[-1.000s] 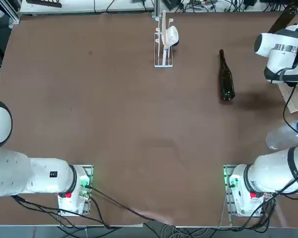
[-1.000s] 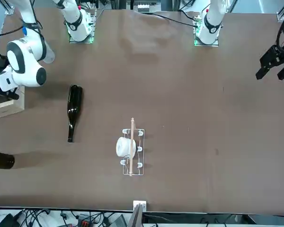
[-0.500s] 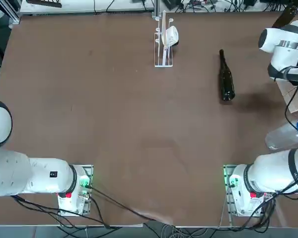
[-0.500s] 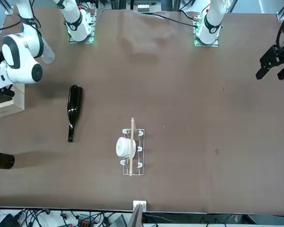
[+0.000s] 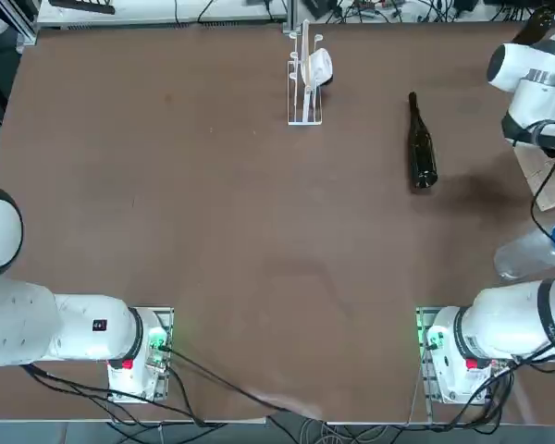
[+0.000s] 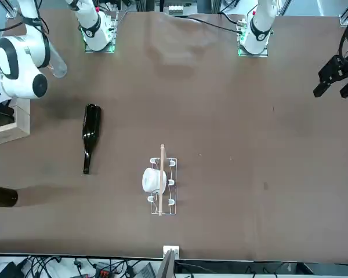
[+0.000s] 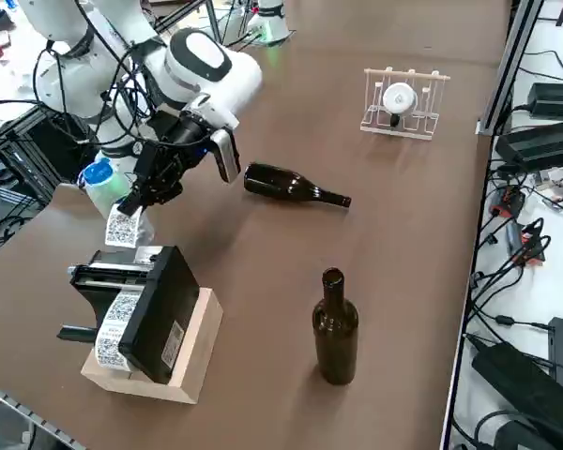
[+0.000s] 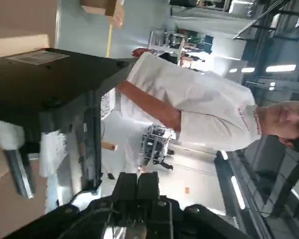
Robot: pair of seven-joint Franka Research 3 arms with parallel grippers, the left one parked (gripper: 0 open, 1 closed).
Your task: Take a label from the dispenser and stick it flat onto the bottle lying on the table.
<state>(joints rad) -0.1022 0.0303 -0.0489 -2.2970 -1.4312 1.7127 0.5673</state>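
Right claw (image 7: 134, 201) pinched fully together on small white rectangular label with dark print (image 7: 122, 226), which hangs limp below the fingertips, off the brown counter (image 7: 263, 272). Hovers just beside black box-shaped label printer on wooden block (image 7: 145, 309), printed strip dangling at its front. Dark glass wine bottle (image 7: 286, 184) lies on its side nearby, no label visible on it. Clear-and-white wire stand with white roll (image 7: 400, 100) well apart at far edge. Judged: label pick-up done. Left: carry to bottle, press flat, release.
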